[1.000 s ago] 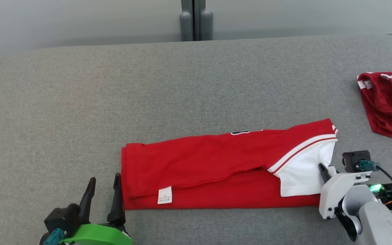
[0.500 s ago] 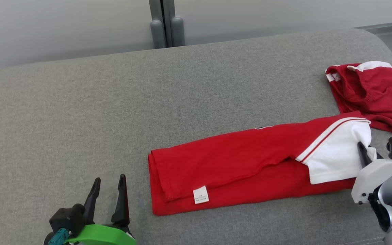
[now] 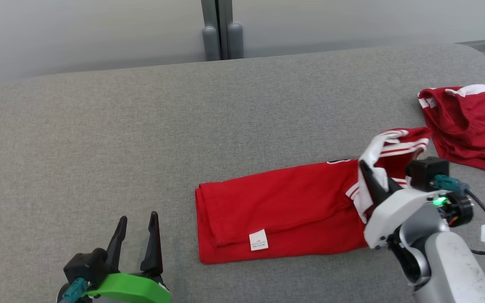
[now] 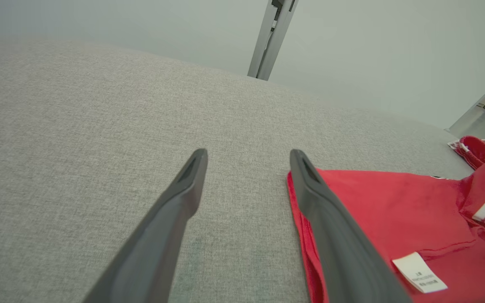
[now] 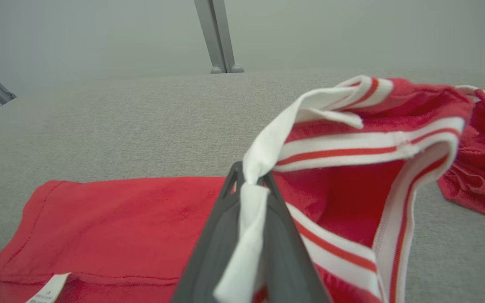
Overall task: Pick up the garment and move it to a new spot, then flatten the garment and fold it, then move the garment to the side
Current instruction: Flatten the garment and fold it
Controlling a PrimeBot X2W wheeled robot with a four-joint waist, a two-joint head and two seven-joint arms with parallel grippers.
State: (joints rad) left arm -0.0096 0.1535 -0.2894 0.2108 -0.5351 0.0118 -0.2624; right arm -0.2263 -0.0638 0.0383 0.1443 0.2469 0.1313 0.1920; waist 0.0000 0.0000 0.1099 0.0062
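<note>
A red garment (image 3: 284,210) with white striped trim lies folded into a long band on the grey table, a white label on its near edge. My right gripper (image 3: 366,168) is shut on the garment's white sleeve end, lifted off the table and carried over the band; the right wrist view has white cloth pinched between the fingers (image 5: 249,185) with the red garment (image 5: 120,210) below. Low on the left my left gripper (image 3: 137,219) stands open, nothing between its fingers, just left of the garment's folded end. In the left wrist view the left gripper (image 4: 246,155) has the garment (image 4: 385,206) beside its right finger.
A second red garment (image 3: 470,122) with white trim lies crumpled at the table's right edge, close behind the lifted sleeve. A grey post (image 3: 221,29) stands beyond the far edge. Bare grey table (image 3: 99,139) stretches to the left and back.
My right gripper has lifted the white sleeve end and carried it left over the red band. The head camera shifted. The left gripper stayed open in place.
</note>
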